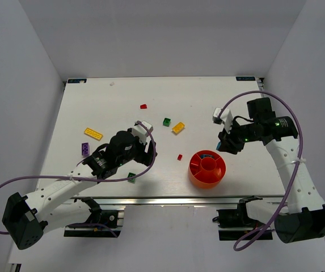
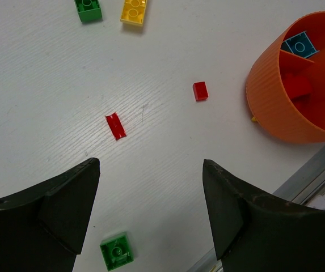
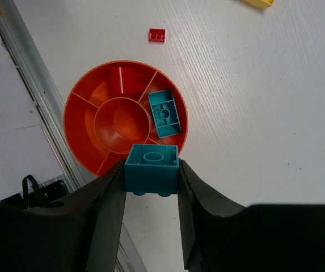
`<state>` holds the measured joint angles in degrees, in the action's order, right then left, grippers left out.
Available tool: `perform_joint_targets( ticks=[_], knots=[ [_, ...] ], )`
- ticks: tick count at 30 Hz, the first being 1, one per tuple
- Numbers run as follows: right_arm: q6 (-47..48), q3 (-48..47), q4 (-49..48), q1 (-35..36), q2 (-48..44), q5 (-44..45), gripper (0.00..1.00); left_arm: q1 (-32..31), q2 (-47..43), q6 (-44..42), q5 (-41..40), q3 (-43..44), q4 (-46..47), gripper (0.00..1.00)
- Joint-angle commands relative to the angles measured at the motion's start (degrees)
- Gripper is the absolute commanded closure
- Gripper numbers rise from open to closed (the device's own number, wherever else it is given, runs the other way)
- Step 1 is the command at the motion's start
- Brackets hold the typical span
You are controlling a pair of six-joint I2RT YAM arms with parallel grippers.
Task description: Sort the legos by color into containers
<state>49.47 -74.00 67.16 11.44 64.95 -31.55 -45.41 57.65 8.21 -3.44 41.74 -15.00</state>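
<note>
My right pincer [image 3: 151,173] clamps a small cyan studded plastic brick [image 3: 151,163], lower centre, at the edge of the round orange-red plastic tray [image 3: 83,122]; my left pincer [image 2: 151,190] gapes empty.

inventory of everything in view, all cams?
tray: 1, orange-red, near edge, by the right arm
cyan legos: 2; one in a tray wedge, one held above the tray rim
red legos: 4; one in a tray wedge, one far centre, one left of the tray, one flat piece ahead of the left gripper
green legos: 2; mid-table, near edge
yellow legos: 2; brick mid-table, long plate on the left
purple lego: 1, left side
table: 1, white
left gripper: open, empty
right gripper: shut on a cyan brick
</note>
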Motion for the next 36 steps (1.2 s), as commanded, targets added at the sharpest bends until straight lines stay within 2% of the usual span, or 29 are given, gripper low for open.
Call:
perform_joint_targets(
  ticks=[1, 36],
  knots=[
    [-0.52, 0.43, 0.26, 0.42, -0.79, 0.00, 1.00, -0.21, -0.78, 0.32, 1.07, 1.86, -0.20, 0.17],
    [-1.84, 3.25, -1.85, 1.48, -2.10, -0.18, 1.00, -0.21, -0.52, -0.03, 1.68, 1.86, -0.11, 0.17]
  ],
)
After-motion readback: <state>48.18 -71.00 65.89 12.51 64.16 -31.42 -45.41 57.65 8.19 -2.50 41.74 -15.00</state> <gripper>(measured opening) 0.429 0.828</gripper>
